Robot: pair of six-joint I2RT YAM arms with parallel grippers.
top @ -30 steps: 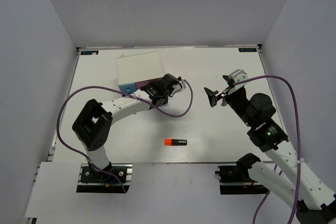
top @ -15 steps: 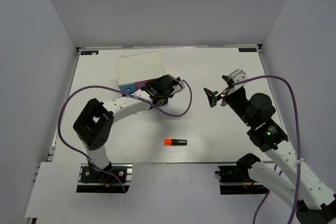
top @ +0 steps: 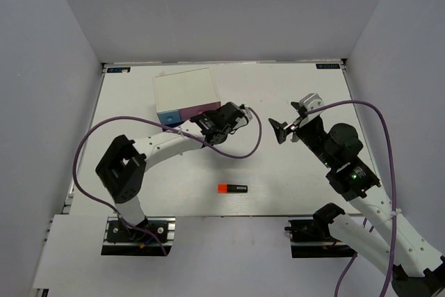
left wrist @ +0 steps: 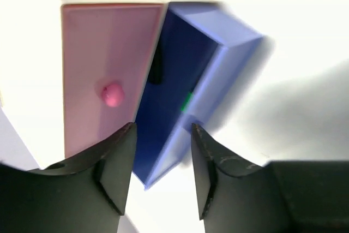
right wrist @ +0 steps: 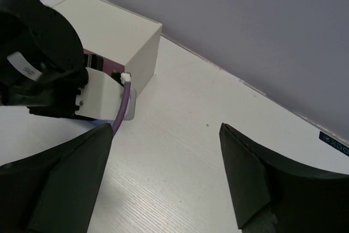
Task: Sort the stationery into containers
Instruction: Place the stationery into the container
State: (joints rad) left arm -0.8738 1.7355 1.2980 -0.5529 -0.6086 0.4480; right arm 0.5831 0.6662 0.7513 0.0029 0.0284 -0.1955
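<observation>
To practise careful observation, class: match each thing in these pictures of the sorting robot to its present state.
Things:
1. orange-ended marker
2. pink drawer
3. periwinkle drawer
4. right gripper

States:
A. pulled out
B. jaws wide apart, empty
C. lying on the table
D. pushed in

Pairs: 1-C, 2-D, 3-A, 4-B

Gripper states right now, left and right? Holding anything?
Left gripper: open, empty, over the open periwinkle drawer.
Right gripper: open, empty.
</observation>
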